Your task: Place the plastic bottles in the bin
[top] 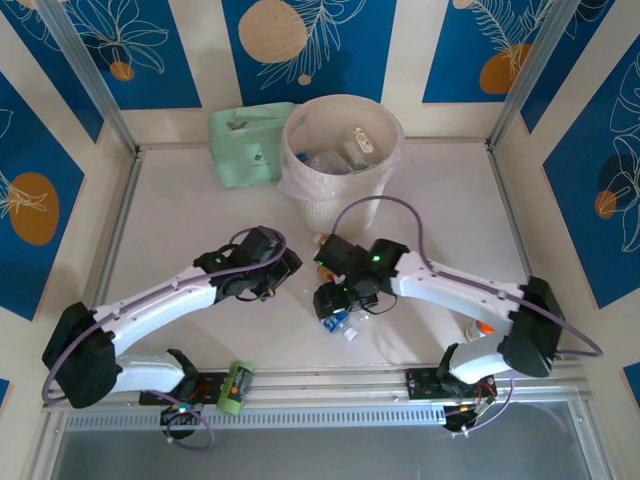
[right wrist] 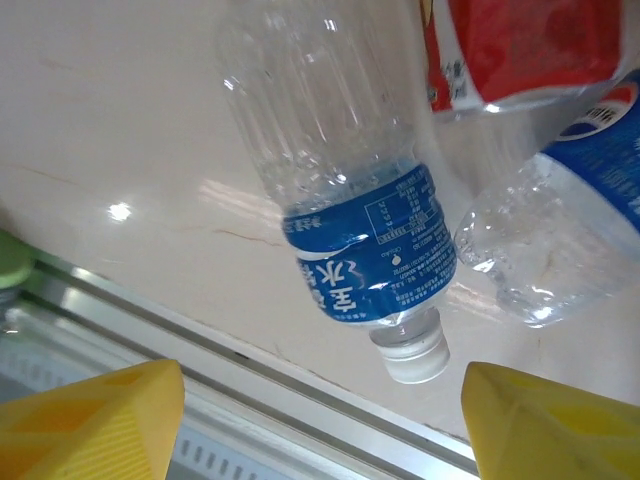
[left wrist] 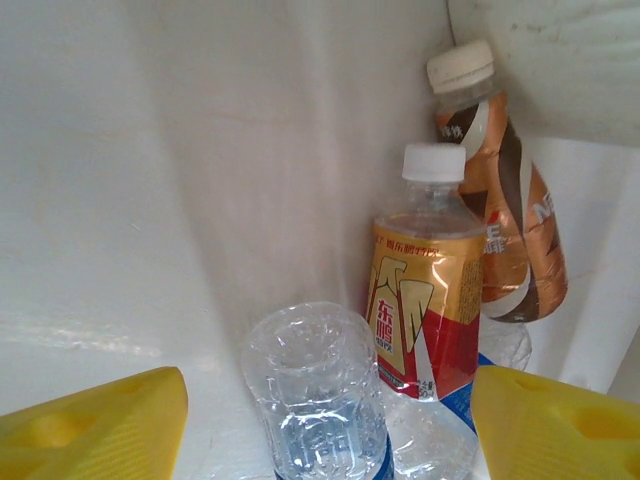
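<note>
The likeliest trouble comes from crowding. The left claw (left wrist: pixel 325 400) is open, its yellow fingers (left wrist: pixel 100 430) spread on either side of a clear ribbed plastic bottle with a blue label (left wrist: pixel 318 385). That bottle lies touching a gold-and-red-labelled bottle with a white cap (left wrist: pixel 425 300), and a brown-labelled bottle with a cream cap (left wrist: pixel 505 210) sits just behind. A close here could pinch two bottles at once or shove the neighbours aside. The thin clear wall may also buckle and squirt out of the pads. The right claw (right wrist: pixel 322 385) is open too and holds nothing. It hovers over a clear blue-labelled bottle with a white cap (right wrist: pixel 350 220), which lies near the metal rail (right wrist: pixel 300 400) at the counter's near edge; a nudge could roll this bottle toward the rail. I cannot tell whether both claws face the same bottle. In the top view they are near each other over one small heap, so the arms could foul one another if both reach in. The round cream bin with its translucent white bag liner (top: pixel 385 130) stands at the far side of the white counter (top: pixel 180 220), right next to the heap, and already holds a few bottles. A flat pale-green pouch (top: pixel 250 145) lies just beside it. A green bottle (top: pixel 235 385) rests by the left arm's base.
</note>
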